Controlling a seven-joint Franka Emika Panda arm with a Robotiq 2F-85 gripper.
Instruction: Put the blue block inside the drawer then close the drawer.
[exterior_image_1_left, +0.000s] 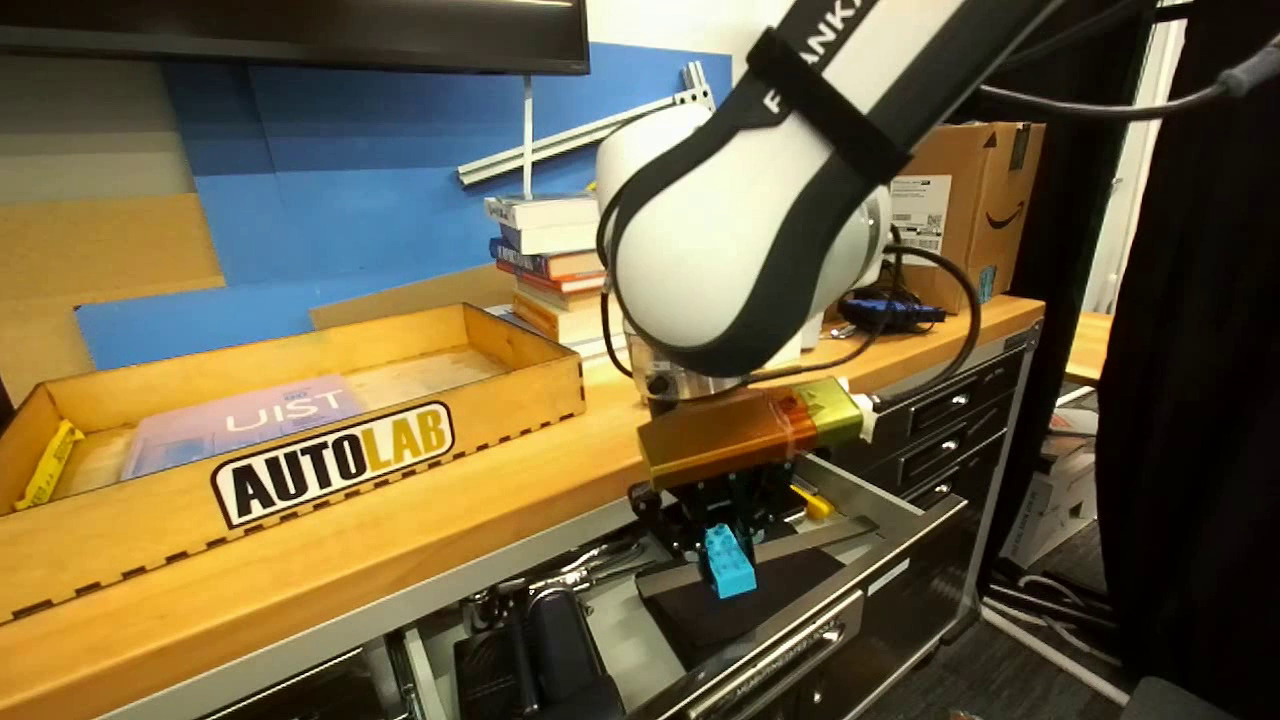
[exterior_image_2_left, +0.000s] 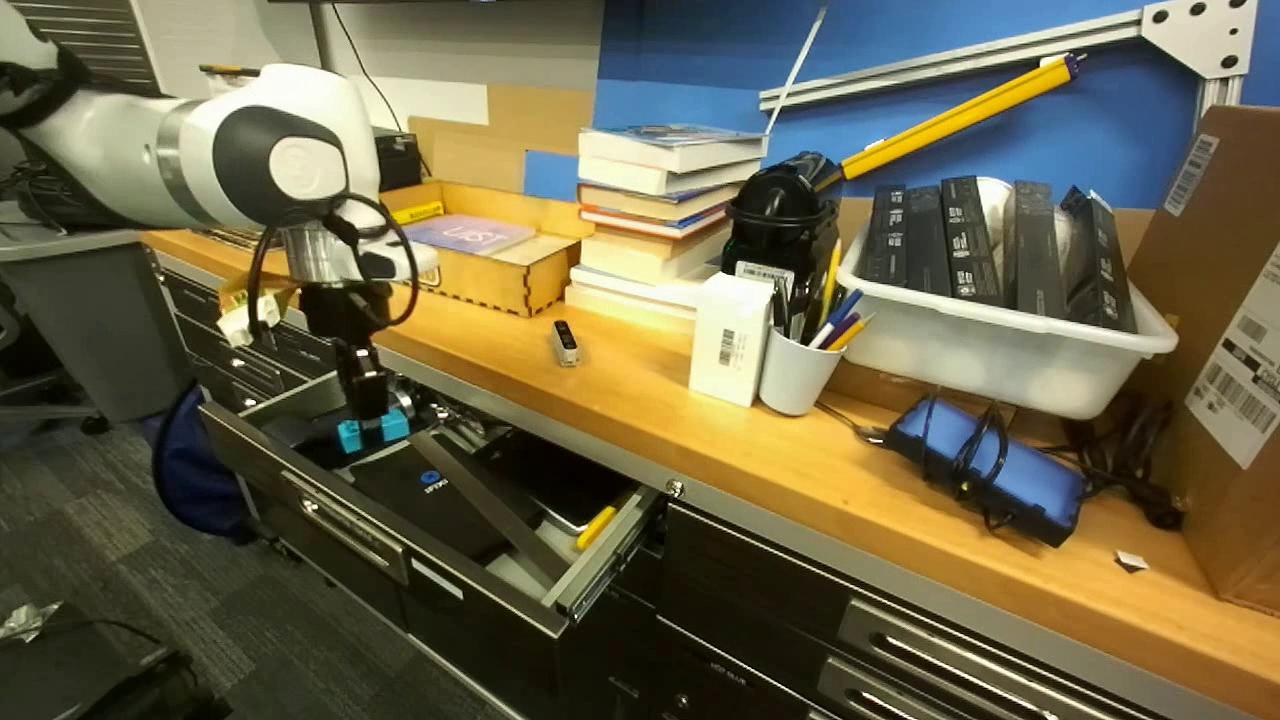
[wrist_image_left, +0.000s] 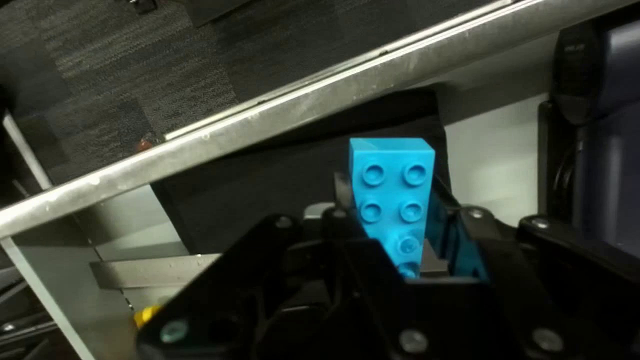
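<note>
My gripper (wrist_image_left: 392, 200) has its jaws parted only by the width of the studded blue toy brick (exterior_image_1_left: 730, 565), pinching it side to side, with one end jutting free. I hold the brick over the inside of the pulled-out drawer (wrist_image_left: 300, 107), beyond the front edge of the worktop (exterior_image_2_left: 600, 410); a flat black case (wrist_image_left: 280, 195) lies under it, touching or apart I cannot tell. Set back from that edge stand the wooden AUTOLAB tray (exterior_image_1_left: 520, 395) and, just beside it, a stack of books (exterior_image_2_left: 650, 240).

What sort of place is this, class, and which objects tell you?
Probably a robotics lab: a white-and-black jointed robot arm, a shallow tan wooden tray lettered AUTOLAB, and an open, dark-fronted metal drawer.
</note>
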